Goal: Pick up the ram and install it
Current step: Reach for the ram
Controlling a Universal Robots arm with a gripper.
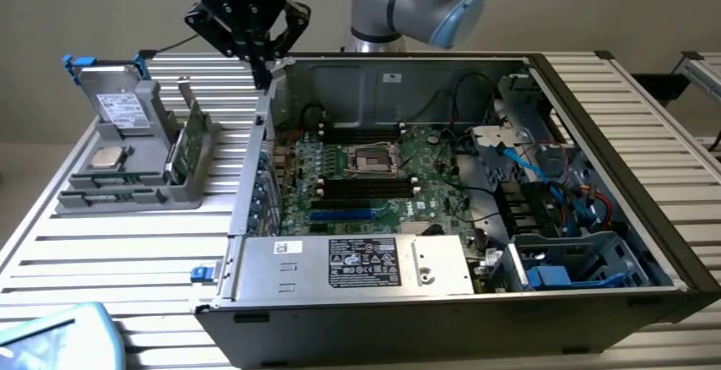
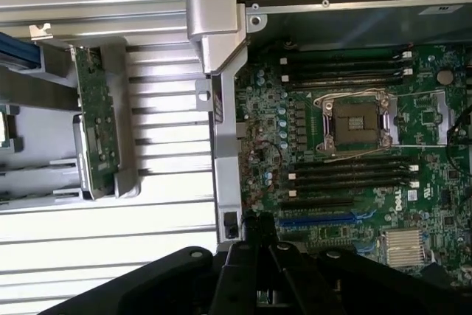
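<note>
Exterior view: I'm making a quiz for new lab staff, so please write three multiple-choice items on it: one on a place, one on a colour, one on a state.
1. Where does the grey parts tray stand relative to the computer case?
A. inside it
B. beside it on the slatted table, at the exterior view's left
C. on top of it

2. What colour is the motherboard?
A. green
B. red
C. white

3. How is the end effector?
A. open wide
B. shut on a screwdriver
C. shut, holding nothing

Key:
1. B, the tray rests on the slats outside the case's wall.
2. A, the board lying in the case is green.
3. C, its fingers meet above the case's wall with nothing between them.
</note>
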